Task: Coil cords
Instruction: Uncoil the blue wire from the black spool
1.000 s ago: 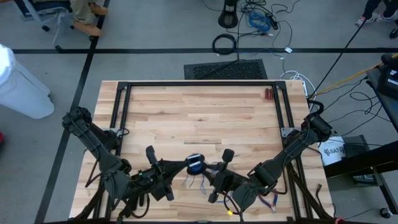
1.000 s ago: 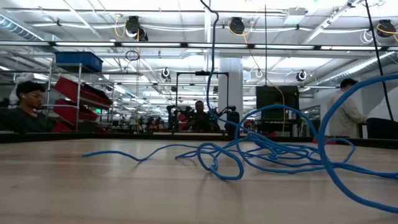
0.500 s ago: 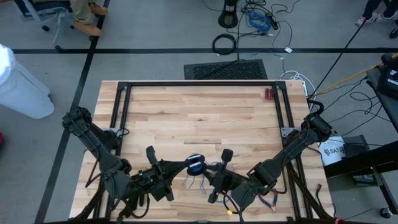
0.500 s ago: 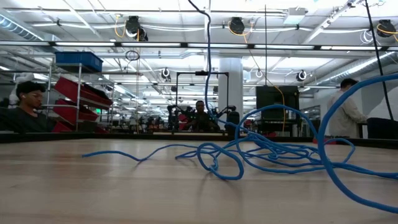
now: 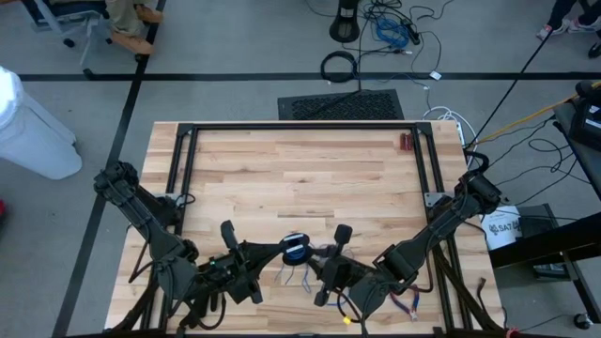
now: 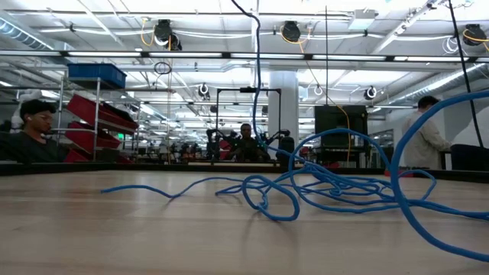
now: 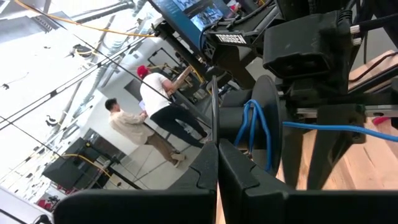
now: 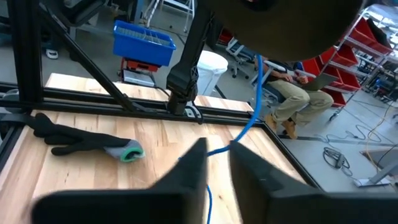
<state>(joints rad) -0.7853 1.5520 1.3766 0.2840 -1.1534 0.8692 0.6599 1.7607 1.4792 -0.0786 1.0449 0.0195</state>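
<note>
Both end effectors flank the cord: left pinched shut, right slightly parted around it.

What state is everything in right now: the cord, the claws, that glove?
blue cord: partly wound on a dark disc, the rest loose in loops on the table.
left claw: shut.
right claw: open, cord running through it.
glove: lying flat on the table.

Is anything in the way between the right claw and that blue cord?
Nothing visible. The blue cord already runs down between the right gripper's open fingers. The black glove lies on the table well off to one side.
</note>
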